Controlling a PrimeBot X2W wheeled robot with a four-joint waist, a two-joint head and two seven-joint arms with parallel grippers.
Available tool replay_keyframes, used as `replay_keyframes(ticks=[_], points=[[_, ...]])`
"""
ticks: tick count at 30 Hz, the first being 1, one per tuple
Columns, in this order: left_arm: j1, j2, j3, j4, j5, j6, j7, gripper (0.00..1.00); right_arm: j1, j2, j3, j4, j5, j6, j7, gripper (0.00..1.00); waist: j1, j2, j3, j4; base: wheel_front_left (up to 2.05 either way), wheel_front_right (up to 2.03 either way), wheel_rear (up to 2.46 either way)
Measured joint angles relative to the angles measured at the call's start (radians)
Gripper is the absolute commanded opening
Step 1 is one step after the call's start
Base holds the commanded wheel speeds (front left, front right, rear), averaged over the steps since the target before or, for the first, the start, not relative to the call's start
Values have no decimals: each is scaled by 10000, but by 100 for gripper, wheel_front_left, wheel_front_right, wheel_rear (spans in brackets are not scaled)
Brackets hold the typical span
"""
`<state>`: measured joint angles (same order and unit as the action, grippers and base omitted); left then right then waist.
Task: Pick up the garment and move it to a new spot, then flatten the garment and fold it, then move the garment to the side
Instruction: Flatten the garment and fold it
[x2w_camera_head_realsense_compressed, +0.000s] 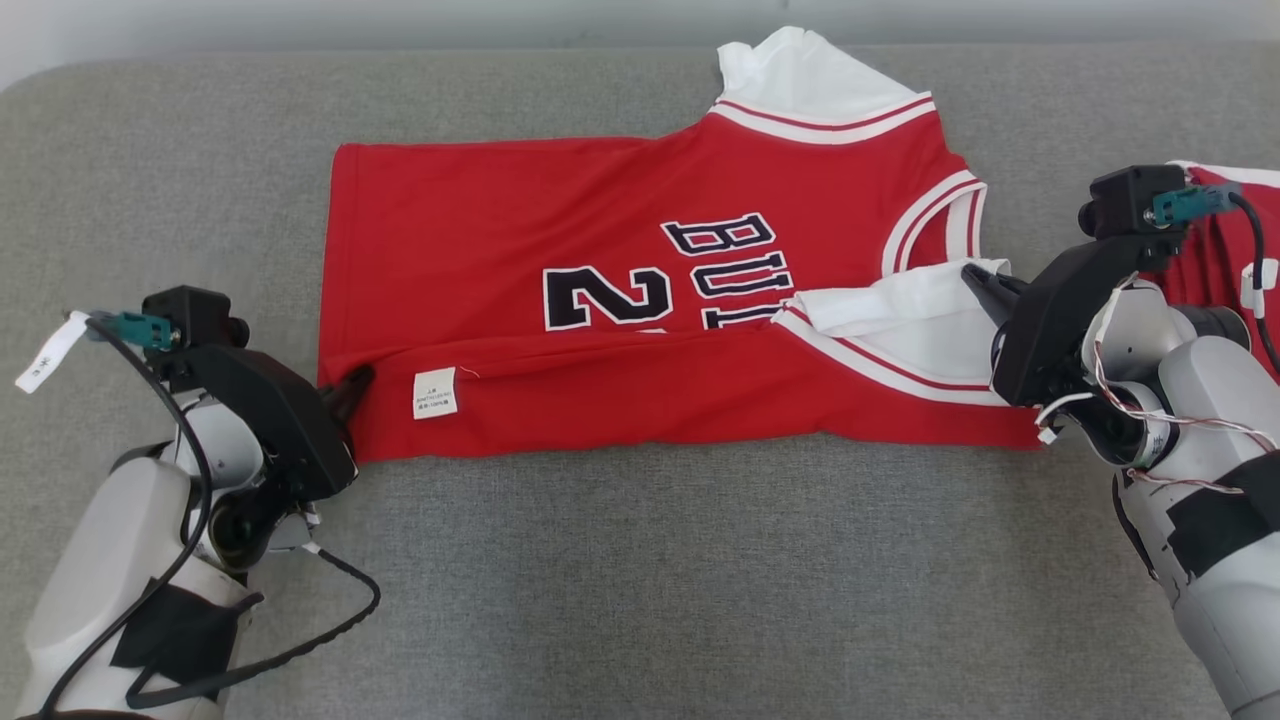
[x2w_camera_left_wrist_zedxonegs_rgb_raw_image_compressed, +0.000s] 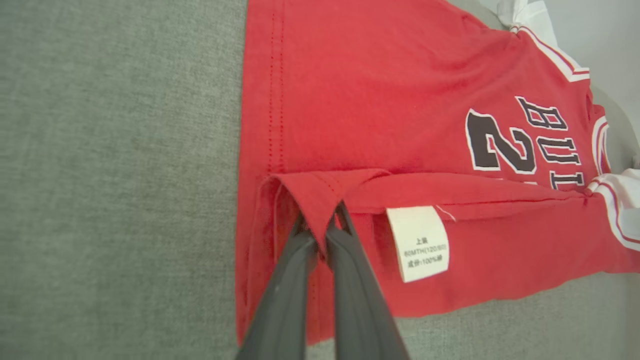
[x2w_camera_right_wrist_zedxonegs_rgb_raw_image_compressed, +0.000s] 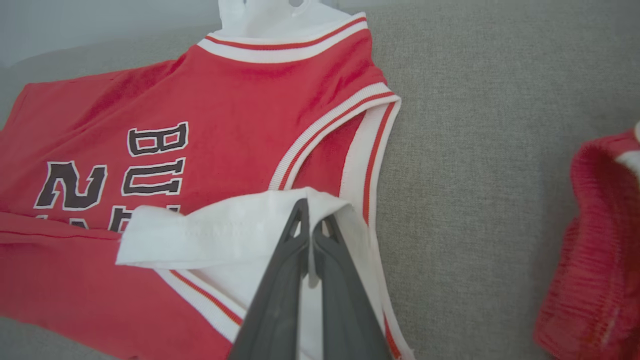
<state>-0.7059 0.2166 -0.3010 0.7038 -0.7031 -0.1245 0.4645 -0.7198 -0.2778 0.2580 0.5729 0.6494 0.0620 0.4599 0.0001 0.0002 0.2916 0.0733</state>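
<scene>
Item: jersey (x2w_camera_head_realsense_compressed: 620, 250), thin red knit with white trim. Judged light and limp with no stiffness of its own, so it will sag and crease wherever unsupported, and drag on the grey woven surface (x2w_camera_head_realsense_compressed: 650, 580) rather than slide. Best hold, by my reckoning, is on doubled edges and corners (hem, armhole binding), pinched at two points far apart so the fold line stays straight. Left claw (x2w_camera_head_realsense_compressed: 355, 385): jaws closed on the near hem corner (x2w_camera_left_wrist_zedxonegs_rgb_raw_image_compressed: 310, 200), red cloth peaked between the tips. The rest of the jersey runs ahead and to this claw's right, with the label (x2w_camera_left_wrist_zedxonegs_rgb_raw_image_compressed: 419, 243) just beside the tips. Right claw (x2w_camera_head_realsense_compressed: 978, 280): jaws closed on the white sleeve (x2w_camera_right_wrist_zedxonegs_rgb_raw_image_compressed: 210, 235) at the shoulder end, cloth raised in a small tent. The printed chest lies ahead and to its left. The near long edge is turned over the body between the two claws. A second red garment (x2w_camera_right_wrist_zedxonegs_rgb_raw_image_compressed: 590, 240) lies apart, off to the right claw's right, untouched.
</scene>
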Motion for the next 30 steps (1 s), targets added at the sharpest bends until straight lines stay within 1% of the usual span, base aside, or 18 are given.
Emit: replay_keyframes(ticks=[1,2,3,4,9,13,17,24,30], points=[[-1,-2,-23,67,0,0,-38,0,-66,27,8,105,-2,13,-52,0,0,-1,20,17,0,0,0],[-1,-4,-46,151,2,0,-128,26,-92,48,10,159,-4,59,-136,12,0,-1,33,32,0,0,0],[-1,0,-86,201,4,0,-194,100,-112,71,12,238,-29,86,-222,62,-1,0,40,43,0,0,0],[-2,-2,-96,234,4,0,-295,100,-129,100,12,336,-58,90,-320,100,-1,-1,41,51,0,0,0],[-29,-15,-351,345,59,0,-748,100,-286,186,-10,771,-65,194,-807,100,-1,-1,-42,64,0,0,0],[-8,4,-403,347,167,0,-1409,100,-267,173,-79,1030,-63,291,-1298,100,-2,-1,-215,71,0,0,0],[192,63,-430,196,412,0,-2255,100,-151,155,-96,1022,-63,418,-1927,100,-1,-2,-448,68,0,0,0],[1297,65,-686,-309,878,-2,-3753,100,1015,81,-90,821,-58,523,-2901,100,-3,-2,-945,75,0,0,0],[2224,104,-997,-805,1434,29,-4694,100,1881,77,75,391,-86,527,-3534,100,-3,-3,-1292,95,0,0,0]])
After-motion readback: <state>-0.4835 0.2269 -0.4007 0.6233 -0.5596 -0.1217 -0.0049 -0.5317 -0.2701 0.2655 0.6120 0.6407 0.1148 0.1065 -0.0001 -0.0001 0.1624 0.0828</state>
